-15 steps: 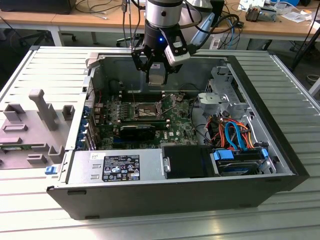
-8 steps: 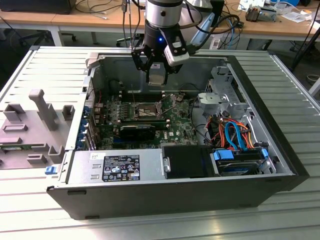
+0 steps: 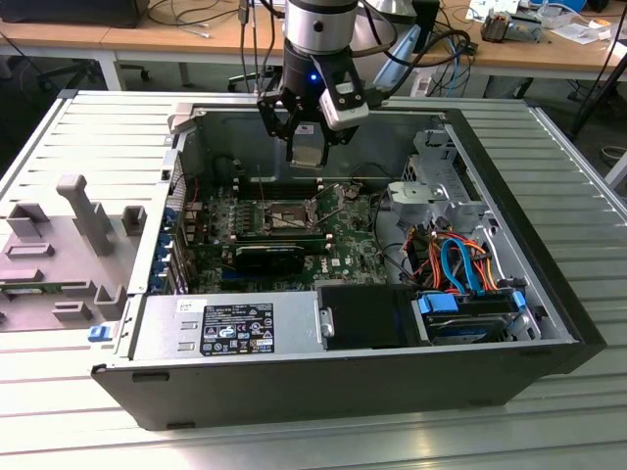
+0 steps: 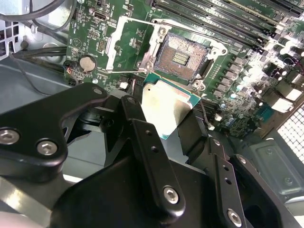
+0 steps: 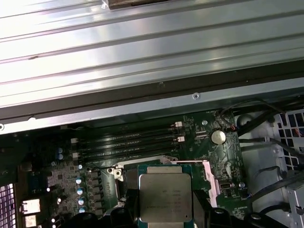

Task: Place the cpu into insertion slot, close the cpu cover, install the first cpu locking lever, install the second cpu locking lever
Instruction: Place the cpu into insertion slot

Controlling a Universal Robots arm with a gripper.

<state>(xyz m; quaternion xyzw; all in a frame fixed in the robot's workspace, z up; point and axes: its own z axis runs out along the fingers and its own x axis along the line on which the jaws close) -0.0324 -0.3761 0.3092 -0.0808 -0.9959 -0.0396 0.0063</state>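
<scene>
The cpu point(image 4: 168, 107) is up in the air, held by the black jaws. The jaws are shut on it, one on each side, and only as wide apart as the chip. It hangs flat, with its silver side showing in both wrist views. It is above the insertion slot point(image 4: 183, 59) and a little to one side, not touching it. The slot is bare, and its tiny gold pins show in the second wrist view.

The cpu cover point(image 4: 154, 47) is swung open. It stands up along one edge of the slot, so the slot is not covered.

All around the slot is the green board point(image 4: 90, 28). A small round battery point(image 4: 88, 62) sits on it, near the open cover. Long black memory slots point(image 5: 128, 142) lie in a row on the other side of the slot.

The board lies inside an open computer case point(image 3: 343, 382). The arm point(image 3: 318, 29) reaches down into the case from above. Orange and blue cables point(image 3: 456, 259) are bunched in the case at the exterior view's right. The case rests on a ribbed metal bench point(image 3: 549, 431). A grey tray point(image 3: 59, 255) lies on the bench at the exterior view's left.
</scene>
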